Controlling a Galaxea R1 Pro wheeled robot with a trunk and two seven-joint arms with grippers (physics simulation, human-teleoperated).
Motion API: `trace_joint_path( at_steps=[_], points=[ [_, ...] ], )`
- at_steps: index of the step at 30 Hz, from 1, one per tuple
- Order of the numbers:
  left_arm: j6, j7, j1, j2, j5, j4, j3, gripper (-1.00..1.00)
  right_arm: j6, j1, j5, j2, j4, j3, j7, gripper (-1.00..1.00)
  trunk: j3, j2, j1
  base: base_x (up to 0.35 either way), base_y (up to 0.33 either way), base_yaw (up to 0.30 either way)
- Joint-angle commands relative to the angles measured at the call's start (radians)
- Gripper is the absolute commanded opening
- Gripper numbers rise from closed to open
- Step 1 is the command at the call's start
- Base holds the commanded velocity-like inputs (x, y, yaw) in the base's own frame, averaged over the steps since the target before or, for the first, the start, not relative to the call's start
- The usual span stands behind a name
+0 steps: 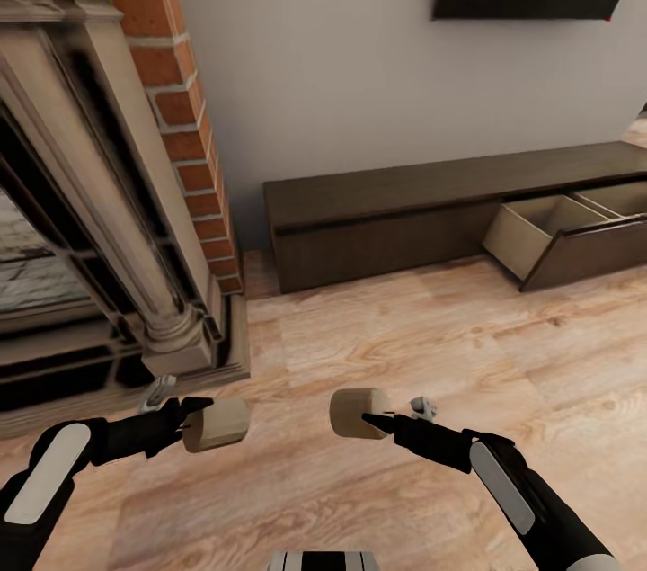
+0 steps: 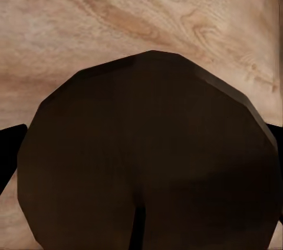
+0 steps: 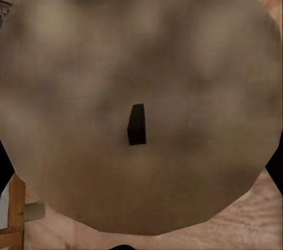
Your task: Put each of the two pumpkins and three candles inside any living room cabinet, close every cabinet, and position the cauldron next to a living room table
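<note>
Wooden floor (image 1: pixel 395 337) before open cabinet (image 1: pixel 431 211)

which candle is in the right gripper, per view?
Head view: candle in the right gripper, low, right of centre.
Right wrist view: same candle end-on, with its dark wick showing.
Left wrist view: a different candle there, not this one.
Shared landmark: wooden floor.

A wood-plank floor (image 1: pixel 395 346) with pale, grained boards carries everything here. Against the far wall, the long, low dark brown cabinet (image 1: pixel 377 225) stands on it, one drawer (image 1: pixel 548 238) near its right end pulled out over the boards, showing a pale interior that looks empty. At the floor's left edge rests the fireplace surround (image 1: pixel 135 283), its column base (image 1: pixel 184 346) on a dark plinth.
</note>
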Motion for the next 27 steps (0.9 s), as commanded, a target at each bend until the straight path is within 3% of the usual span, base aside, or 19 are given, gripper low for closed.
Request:
trace_joint_path(
  at_steps=[1,17,27],
  points=[
    [0.004,0.006,0.000,0.000,0.014,-0.001,0.001,-1.00,0.005,-0.001,-0.009,-0.001,0.000,0.002,-0.001,-1.00,0.004,0.000,-0.001,0.000,0.000,-0.273],
    [0.004,0.006,0.000,-0.006,0.014,-0.001,0.002,-1.00,0.004,-0.001,-0.011,-0.003,0.016,0.000,0.000,-1.00,0.076,0.004,-0.008,0.000,0.000,-0.273],
    [0.004,0.006,0.000,-0.009,0.014,-0.001,-0.017,-1.00,0.002,-0.001,-0.014,-0.008,0.057,0.000,0.003,-1.00,0.122,0.006,-0.012,0.000,0.000,-0.273]
  ],
)
